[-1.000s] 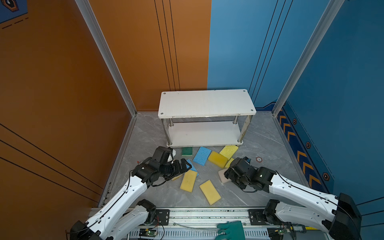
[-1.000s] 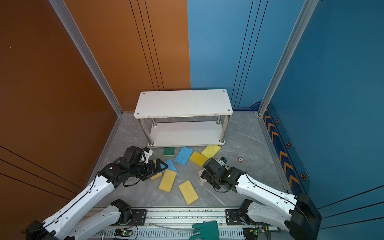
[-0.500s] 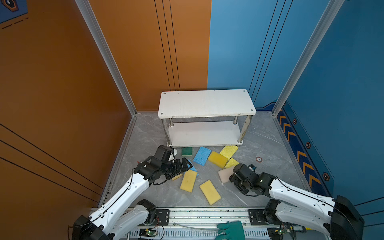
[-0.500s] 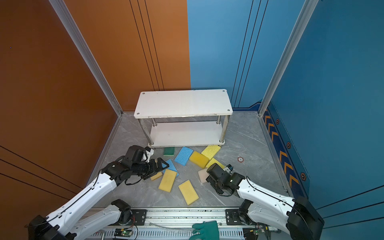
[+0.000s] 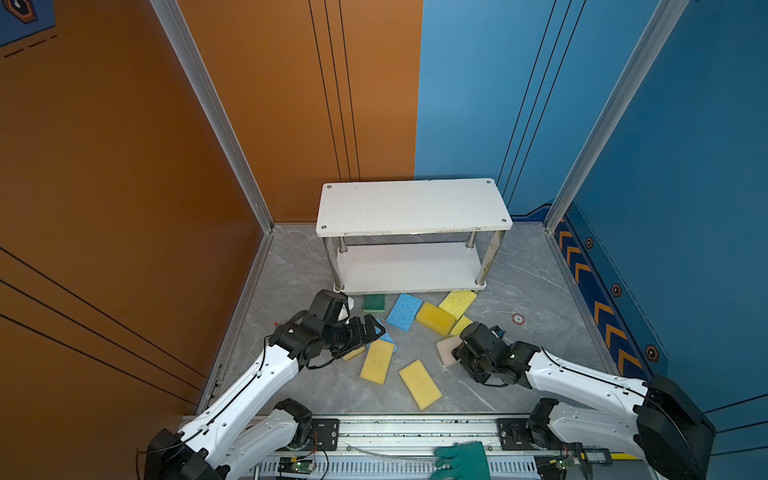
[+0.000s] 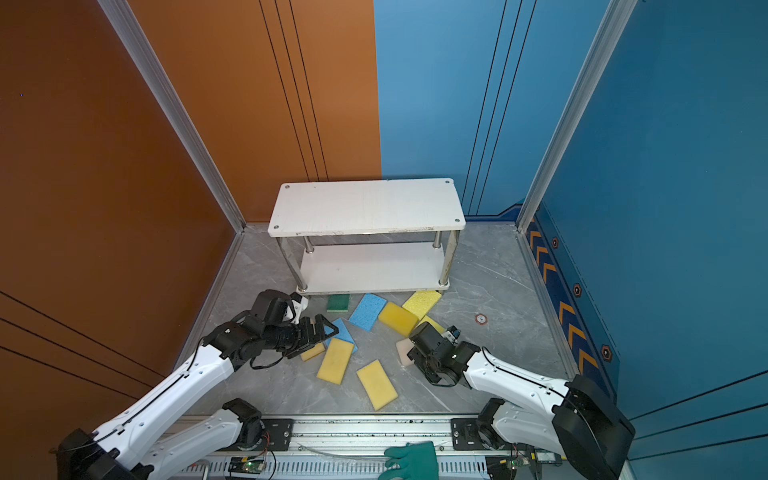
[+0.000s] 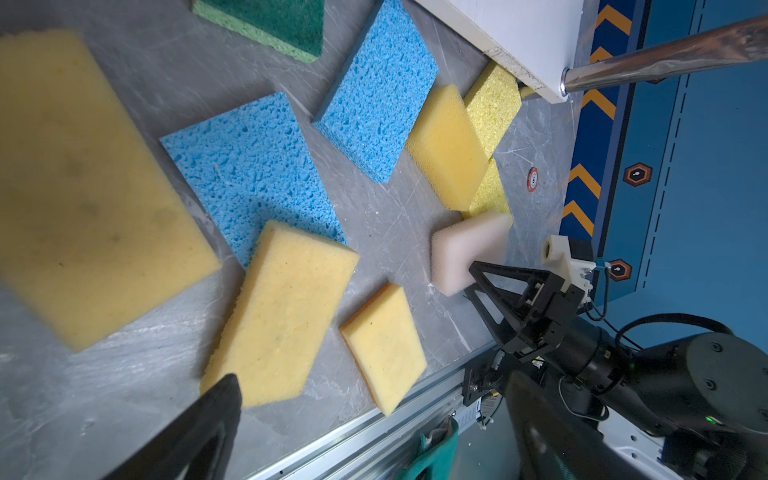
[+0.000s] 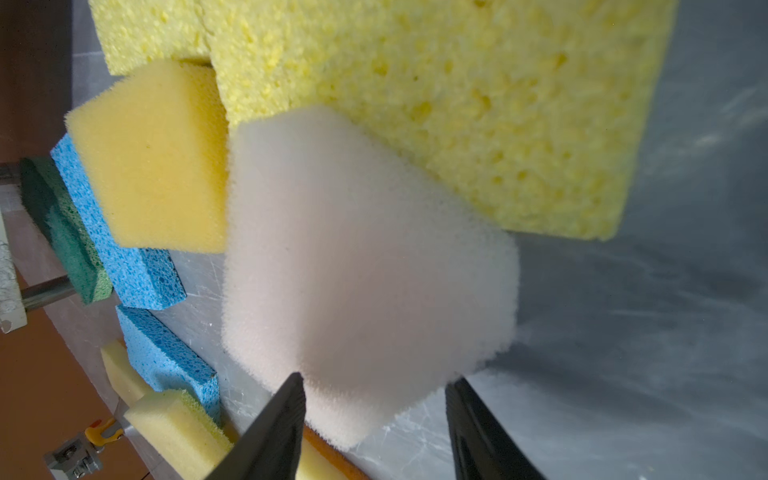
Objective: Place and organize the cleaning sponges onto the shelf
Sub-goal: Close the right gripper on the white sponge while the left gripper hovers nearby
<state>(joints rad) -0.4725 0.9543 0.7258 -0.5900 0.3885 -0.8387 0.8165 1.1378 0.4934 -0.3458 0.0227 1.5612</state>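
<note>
The cleaning sponges lie scattered on the grey floor in front of the white two-tier shelf [image 5: 411, 208], whose boards are bare. A pale pink-beige sponge [image 8: 365, 257] leans on a porous yellow sponge [image 8: 436, 104]. My right gripper [image 8: 376, 380] is open, its fingertips on either side of the pink sponge's [image 5: 445, 348] near corner, at its edges. My left gripper [image 5: 370, 328] hangs wide open and empty over a light blue sponge [image 7: 249, 174], beside a yellow sponge [image 5: 377, 361]. A dark green sponge [image 5: 374, 303] and another blue one [image 5: 404, 311] lie by the shelf's foot.
A teal rubber glove [image 5: 463, 461] lies on the metal rail [image 5: 415, 428] at the front edge. Orange and blue walls close in the floor on three sides. A thick yellow sponge [image 5: 435, 318] sits between the arms. A small round marker [image 5: 518, 319] is on the floor.
My right gripper has dropped toward the front of the pink-beige sponge and its jaws have narrowed around the sponge's corner. The left arm has barely shifted and stays open.
</note>
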